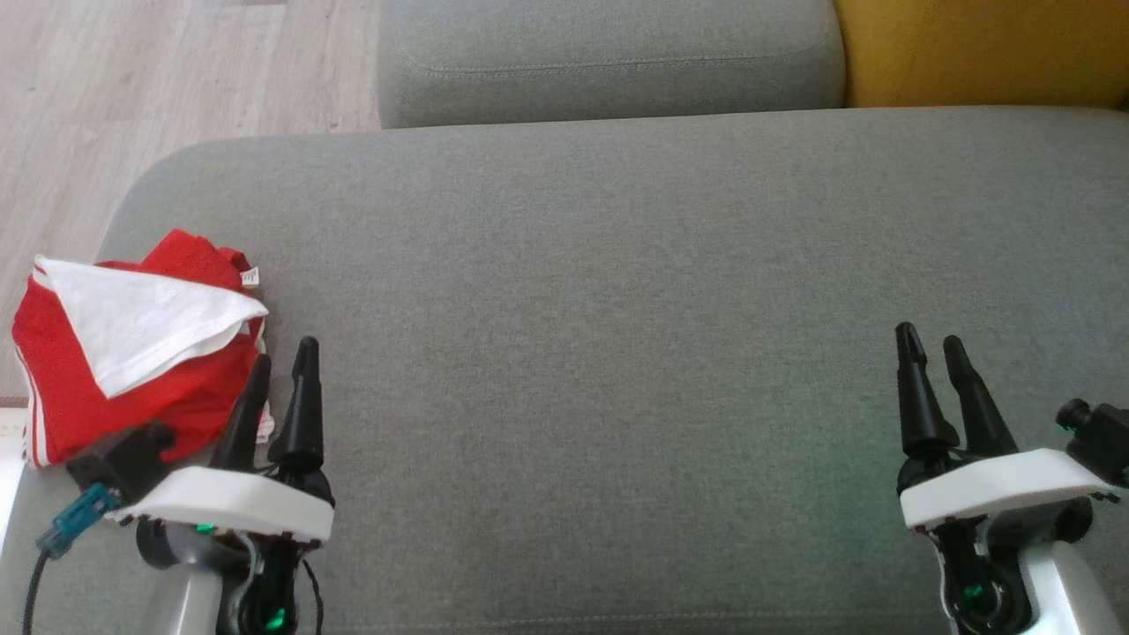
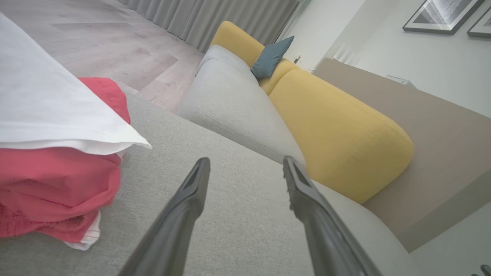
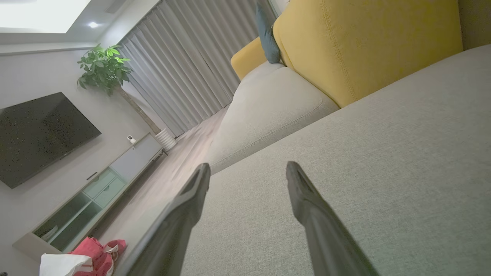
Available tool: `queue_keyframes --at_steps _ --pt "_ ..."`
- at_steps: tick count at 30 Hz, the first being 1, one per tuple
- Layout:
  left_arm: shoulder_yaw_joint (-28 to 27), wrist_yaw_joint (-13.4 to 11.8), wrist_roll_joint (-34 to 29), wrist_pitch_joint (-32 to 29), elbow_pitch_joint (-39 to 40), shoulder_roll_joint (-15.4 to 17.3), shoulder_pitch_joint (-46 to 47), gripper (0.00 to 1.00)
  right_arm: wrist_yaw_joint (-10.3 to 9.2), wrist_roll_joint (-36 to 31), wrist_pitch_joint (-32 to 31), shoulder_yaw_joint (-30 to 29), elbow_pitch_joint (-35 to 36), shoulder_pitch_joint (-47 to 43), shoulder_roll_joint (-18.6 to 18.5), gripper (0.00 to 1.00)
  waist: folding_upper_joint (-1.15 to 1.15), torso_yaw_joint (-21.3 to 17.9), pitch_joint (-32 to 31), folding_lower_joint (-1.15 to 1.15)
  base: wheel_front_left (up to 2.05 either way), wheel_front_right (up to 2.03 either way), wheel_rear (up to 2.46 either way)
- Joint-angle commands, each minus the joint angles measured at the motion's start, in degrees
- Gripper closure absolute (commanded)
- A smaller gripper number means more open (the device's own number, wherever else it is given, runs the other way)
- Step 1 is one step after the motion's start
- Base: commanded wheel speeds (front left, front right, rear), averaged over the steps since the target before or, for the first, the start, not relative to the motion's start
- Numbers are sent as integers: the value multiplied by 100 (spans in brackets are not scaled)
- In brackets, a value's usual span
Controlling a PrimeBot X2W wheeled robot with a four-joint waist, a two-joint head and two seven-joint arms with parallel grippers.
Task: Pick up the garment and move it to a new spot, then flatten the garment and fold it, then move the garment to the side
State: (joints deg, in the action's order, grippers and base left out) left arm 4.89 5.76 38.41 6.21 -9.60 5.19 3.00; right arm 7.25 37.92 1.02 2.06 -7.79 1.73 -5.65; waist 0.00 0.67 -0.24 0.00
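Garment: a red piece with white side stripes and a white layer lying over its top. It is gathered into a compact, layered bundle at the left edge of the grey seat cushion, toward its near-left corner, with wooden floor beyond that edge. The bundle is thick and loosely squared rather than spread flat, and the left wrist view shows several stacked red layers under the white one.

Left gripper: just beside the bundle's right margin, over bare cushion. Its fingers are spread apart with nothing between them, which the left wrist view confirms. From the head view it cannot be told whether a fingertip touches the cloth.

Right gripper: well apart from the garment, near the right edge of the cushion. It is likewise spread and empty, and the bundle appears far off in that arm's wrist view.

Stage, as a judgement: the garment lies folded and set at the side, the middle of the cushion is bare, and neither arm holds cloth. This fits a task at or near completion, with the relocating, flattening, folding and moving aside apparently done. If anything is left, it may be squaring the untidy edges and drawing the left arm clear. The same layout could instead mark a start, though the stacked layers argue against that reading.
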Motion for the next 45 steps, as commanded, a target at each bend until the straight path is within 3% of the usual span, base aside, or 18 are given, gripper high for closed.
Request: queue_keyframes --at_steps 1,17,45 --pt "-82 -41 -235 86 161 125 346 0 16 -249 67 119 259 188 -71 0 0 4 0 0 0 0 0" --pt "38 -223 -1325 354 88 185 335 0 19 -1547 142 98 258 101 12 0 0 21 10 0 0 0 0" --pt "184 -429 -2963 808 -97 233 302 0 24 -3174 327 -52 317 -111 237 0 0 -9 53 0 0 0 0"
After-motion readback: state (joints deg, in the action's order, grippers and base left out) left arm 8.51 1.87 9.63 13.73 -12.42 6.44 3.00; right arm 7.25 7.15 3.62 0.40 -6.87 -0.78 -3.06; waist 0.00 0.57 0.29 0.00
